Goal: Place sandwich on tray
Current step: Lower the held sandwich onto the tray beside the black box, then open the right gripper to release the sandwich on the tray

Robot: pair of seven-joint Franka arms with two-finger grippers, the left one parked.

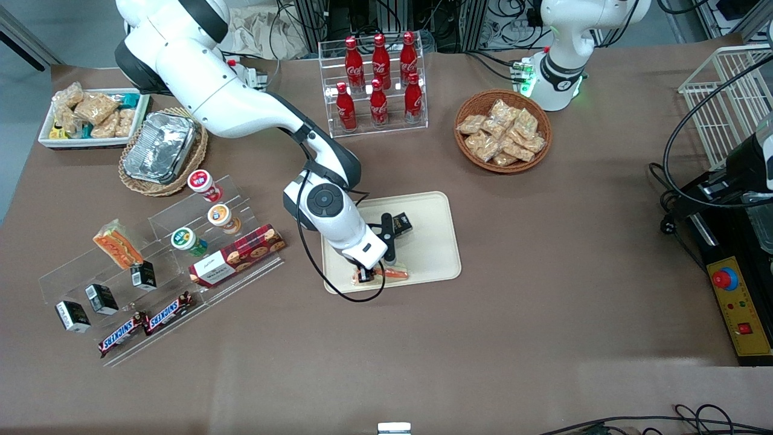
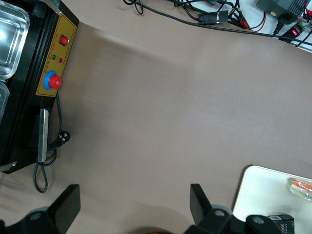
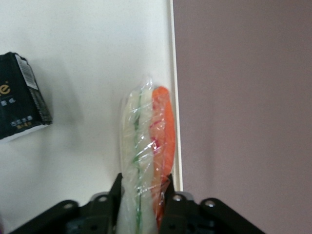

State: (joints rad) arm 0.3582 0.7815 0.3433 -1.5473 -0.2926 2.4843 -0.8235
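The sandwich (image 1: pixel 391 273), a clear-wrapped wedge with pale bread and orange and green filling, stands on edge at the rim of the tray (image 1: pixel 426 241) nearest the front camera. My gripper (image 1: pixel 366 275) is low over that rim and shut on the sandwich. In the right wrist view its black fingers (image 3: pixel 115 192) press both sides of the sandwich (image 3: pixel 146 141), with the gripper (image 3: pixel 143 195) over the cream tray (image 3: pixel 97 48) right beside its rim. The left wrist view shows the tray's corner (image 2: pixel 263 190) and the sandwich's tip (image 2: pixel 302 187).
A small black box (image 1: pixel 400 223) lies on the tray, farther from the camera. Toward the working arm's end stands an acrylic shelf (image 1: pixel 169 266) with another wrapped wedge (image 1: pixel 118 244), cups, a cookie box and Snickers bars. A cola rack (image 1: pixel 377 81) and snack basket (image 1: pixel 502 130) stand farther back.
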